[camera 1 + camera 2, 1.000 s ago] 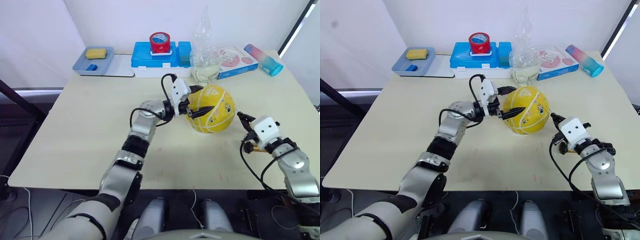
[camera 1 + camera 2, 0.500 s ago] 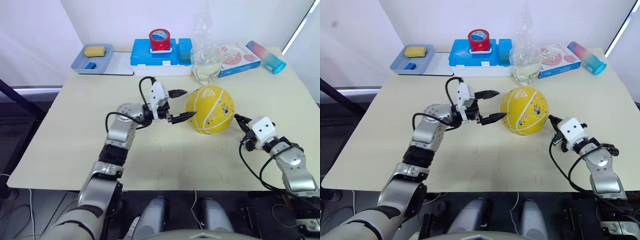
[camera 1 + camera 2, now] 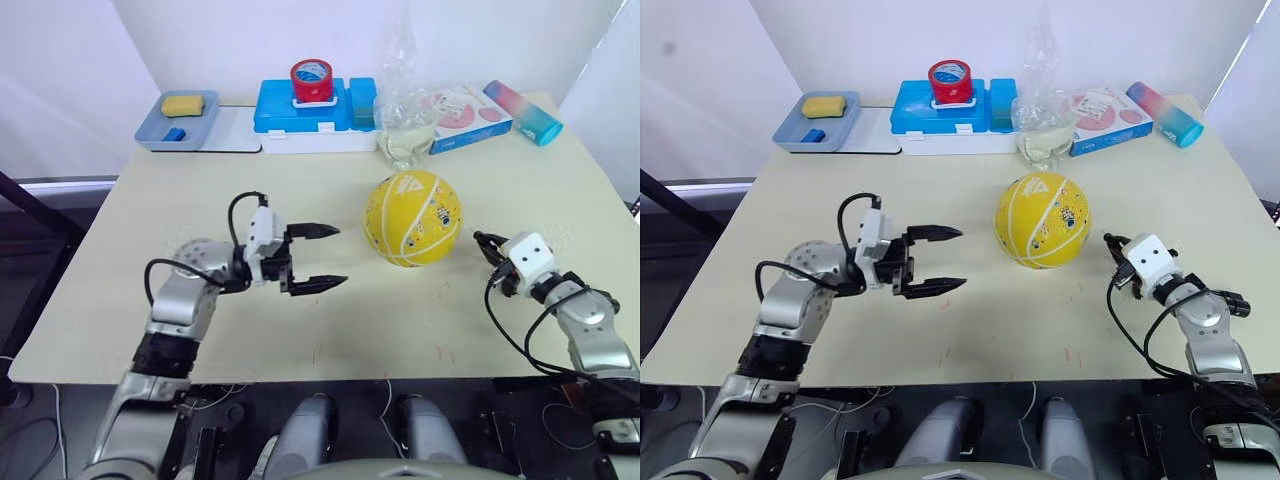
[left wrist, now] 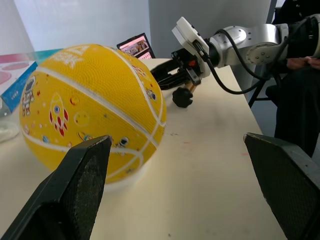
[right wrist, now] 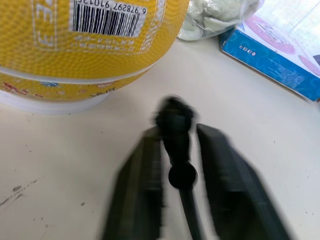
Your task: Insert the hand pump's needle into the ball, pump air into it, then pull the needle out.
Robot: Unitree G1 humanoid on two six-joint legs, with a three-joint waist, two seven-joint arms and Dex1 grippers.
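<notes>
Left hand (image 3: 313, 257) released beside ball (image 3: 412, 217), right hand (image 5: 176, 150) grasping hose fitting (image 5: 175, 127) in wrist view.

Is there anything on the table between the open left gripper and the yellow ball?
No. In the left eye view, bare table separates the left gripper from the ball; nothing lies in that gap.

Both arms are built of rounded silver-grey metal segments with black joint bands. Each wrist carries a small white box with dark dots on it. Thin black cables loop loosely from the forearms to the wrists. The left tool (image 3: 312, 257) and right tool (image 3: 1113, 243) each have two black fingers.
</notes>
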